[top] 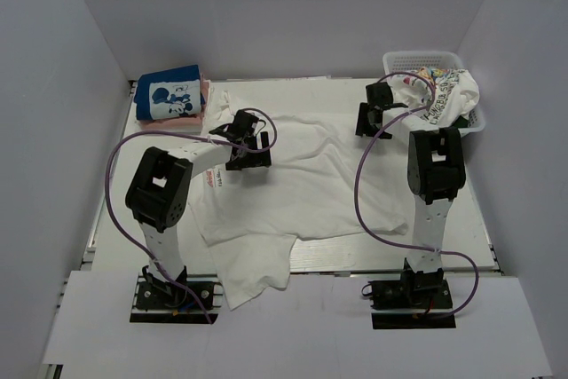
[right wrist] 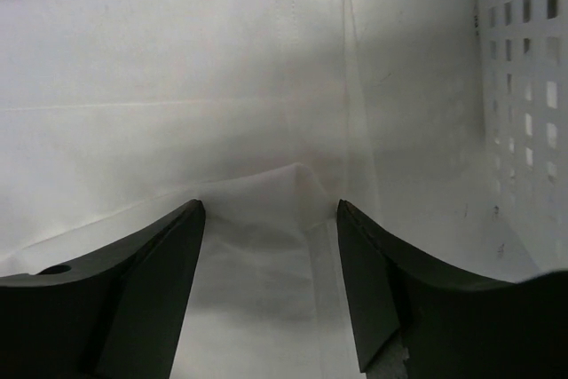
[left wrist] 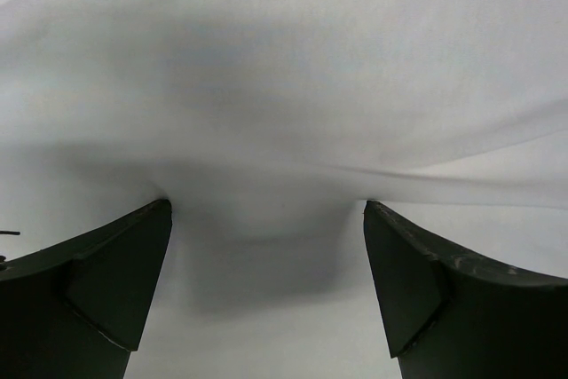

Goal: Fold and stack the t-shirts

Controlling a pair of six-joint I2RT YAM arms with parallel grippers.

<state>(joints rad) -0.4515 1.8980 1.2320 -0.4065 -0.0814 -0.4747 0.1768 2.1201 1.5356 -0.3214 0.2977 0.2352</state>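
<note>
A large white t-shirt lies spread over the middle of the table, with one part hanging over the near edge. My left gripper is down on its left shoulder area. In the left wrist view the gripper is open with white cloth lying between the fingers. My right gripper is at the shirt's far right edge. In the right wrist view it is open around a raised fold of the shirt's hem. A folded blue shirt with a cartoon-mouse panel lies on a pink one at the back left. The dark green shirt is partly in view in the basket.
A white mesh basket stands at the back right with a white printed shirt spilling over its rim. Its wall also shows in the right wrist view, close to the right gripper. White walls enclose the table on three sides.
</note>
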